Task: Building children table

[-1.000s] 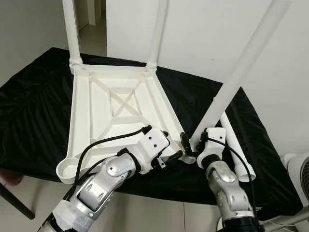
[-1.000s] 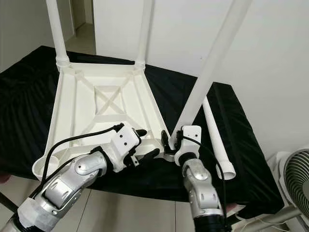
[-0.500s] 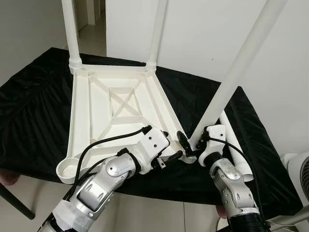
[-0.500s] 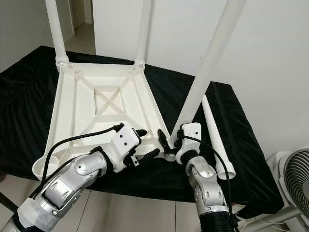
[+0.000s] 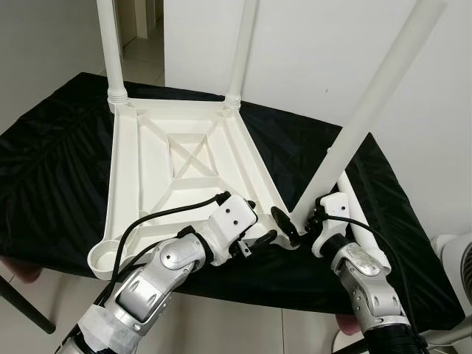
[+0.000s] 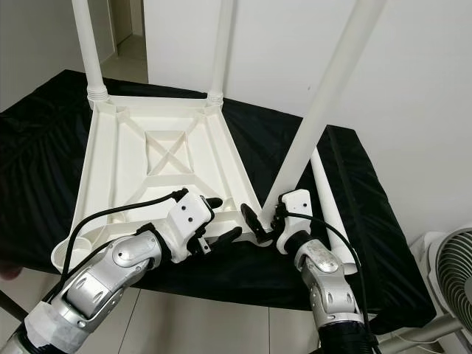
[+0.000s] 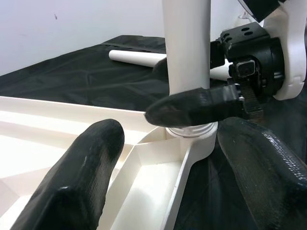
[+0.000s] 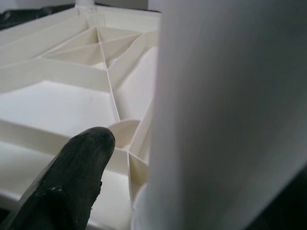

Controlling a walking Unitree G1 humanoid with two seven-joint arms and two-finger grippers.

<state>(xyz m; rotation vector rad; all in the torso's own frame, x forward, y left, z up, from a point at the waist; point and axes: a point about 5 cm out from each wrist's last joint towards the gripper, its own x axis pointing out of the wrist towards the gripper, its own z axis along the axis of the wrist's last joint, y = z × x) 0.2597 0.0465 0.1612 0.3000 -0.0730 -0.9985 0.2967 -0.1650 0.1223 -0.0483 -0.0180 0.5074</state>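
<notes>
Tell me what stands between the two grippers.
The leg in the near right corner socket of the tabletop, between left gripper and right gripper, per the left eye view.

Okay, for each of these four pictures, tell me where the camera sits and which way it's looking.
Left eye view: on the head, looking down at the upturned table top on the black cloth; both silver arms show.
Right eye view: beside it, same scene.
Left wrist view: on the left arm, looking along the left gripper at the near-right leg in its socket; the right gripper shows too.
Right wrist view: against that leg, facing the table top's ribs.
Both wrist views share that leg.
</notes>
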